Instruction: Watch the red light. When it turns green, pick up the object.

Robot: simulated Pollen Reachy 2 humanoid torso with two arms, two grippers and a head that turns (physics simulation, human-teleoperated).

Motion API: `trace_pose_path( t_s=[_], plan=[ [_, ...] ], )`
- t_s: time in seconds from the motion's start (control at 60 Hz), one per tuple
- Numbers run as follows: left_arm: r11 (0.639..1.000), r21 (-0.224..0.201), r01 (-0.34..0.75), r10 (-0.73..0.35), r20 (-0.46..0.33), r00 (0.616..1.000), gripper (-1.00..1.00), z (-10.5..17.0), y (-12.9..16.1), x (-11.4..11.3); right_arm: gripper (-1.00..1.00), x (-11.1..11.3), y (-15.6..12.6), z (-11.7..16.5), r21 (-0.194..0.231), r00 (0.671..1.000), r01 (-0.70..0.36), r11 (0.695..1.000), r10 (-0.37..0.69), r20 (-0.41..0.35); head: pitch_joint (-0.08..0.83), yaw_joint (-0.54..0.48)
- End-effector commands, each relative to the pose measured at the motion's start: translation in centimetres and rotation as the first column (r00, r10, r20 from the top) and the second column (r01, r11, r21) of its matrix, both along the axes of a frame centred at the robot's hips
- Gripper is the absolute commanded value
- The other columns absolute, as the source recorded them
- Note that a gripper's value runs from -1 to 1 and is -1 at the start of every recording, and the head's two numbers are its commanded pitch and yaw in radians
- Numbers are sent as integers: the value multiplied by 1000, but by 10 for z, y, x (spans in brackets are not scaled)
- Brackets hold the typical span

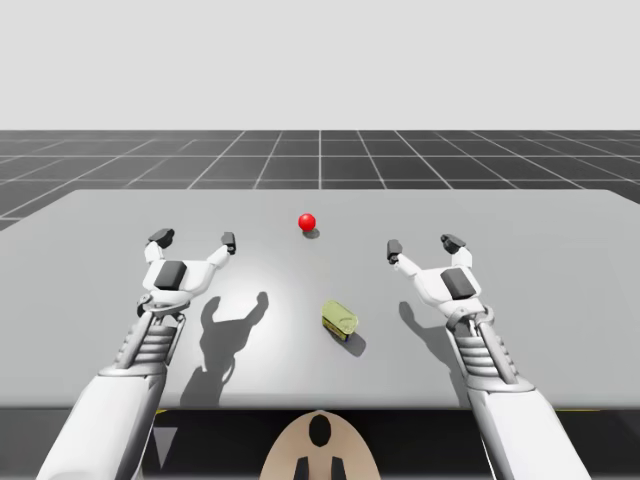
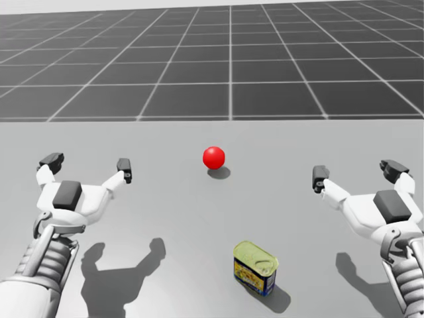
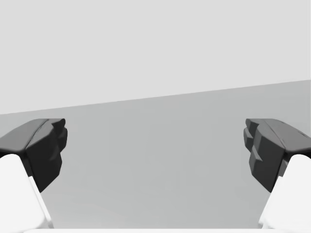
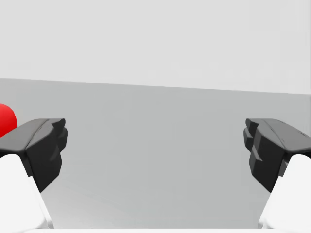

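A glossy red ball light (image 1: 307, 222) is glowing at the middle of the grey counter (image 1: 560, 260). A yellow-topped rectangular tin (image 1: 341, 320) is sitting nearer the front edge, apart from my left tool (image 1: 194, 239) and right tool (image 1: 423, 246), both hovering spread wide.

Grey table (image 1: 560, 250), dark gridded floor (image 1: 120, 160)

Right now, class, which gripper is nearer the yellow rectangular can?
Right. The right gripper is beyond the yellow rectangular can, on its right; the left gripper is farther off on its left.
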State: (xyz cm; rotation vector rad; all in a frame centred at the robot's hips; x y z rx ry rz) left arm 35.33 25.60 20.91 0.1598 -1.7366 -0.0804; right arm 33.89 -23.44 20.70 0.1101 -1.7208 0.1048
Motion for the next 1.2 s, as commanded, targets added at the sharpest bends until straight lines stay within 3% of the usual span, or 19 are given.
trace_pose_path(
  t_s=[0.017,0.633,1.0,1.2],
  plan=[
    [1000,1,-1,1,-1,1000,-1000,0,0,0,-1000,0,1,0,1,1000,0,1000,0,0,427,62],
    [1000,4,-3,3,0,1000,-1000,-1,0,0,-1000,-1,2,-1,-7,1000,-1,1000,1,3,440,59],
    [1000,3,0,0,-5,1000,-1000,0,0,-1,-1000,-1,2,-1,-7,1000,-2,1000,2,4,653,-22],
    [1000,3,2,-2,-6,1000,-1000,0,0,0,-1000,-1,4,-2,-11,1000,-6,1000,6,1,724,-42]
  ],
)
